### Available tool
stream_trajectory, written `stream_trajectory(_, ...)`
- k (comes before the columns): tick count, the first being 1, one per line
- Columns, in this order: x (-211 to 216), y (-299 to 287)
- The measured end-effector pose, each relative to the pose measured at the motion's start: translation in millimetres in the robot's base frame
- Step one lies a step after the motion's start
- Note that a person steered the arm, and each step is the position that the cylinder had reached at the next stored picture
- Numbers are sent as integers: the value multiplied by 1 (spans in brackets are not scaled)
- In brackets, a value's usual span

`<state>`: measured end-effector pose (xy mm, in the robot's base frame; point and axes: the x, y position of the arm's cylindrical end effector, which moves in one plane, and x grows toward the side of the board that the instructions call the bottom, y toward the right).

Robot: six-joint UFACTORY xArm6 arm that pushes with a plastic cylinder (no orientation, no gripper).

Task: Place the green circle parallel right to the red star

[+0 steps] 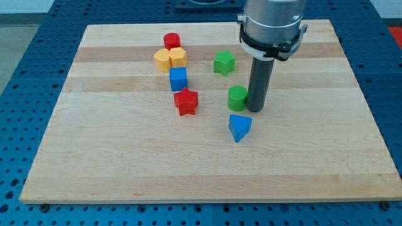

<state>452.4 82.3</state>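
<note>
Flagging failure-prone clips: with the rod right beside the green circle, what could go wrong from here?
1. My tip sits at the green circle's right side, so a push likely drives it left toward the red star; overshoot could knock the star.
2. The blue triangular block lies just below the circle; a downward-drifting push could catch it.
3. An off-centre contact may let the round block slip past the tip.

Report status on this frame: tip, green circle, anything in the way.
My tip against green circle, on its right side. Green circle already right of red star, roughly level. Blue triangle just below; gap between star and circle holds nothing.
</note>
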Motion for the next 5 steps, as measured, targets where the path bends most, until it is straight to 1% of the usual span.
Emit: stream_trajectory(5,0,-16)
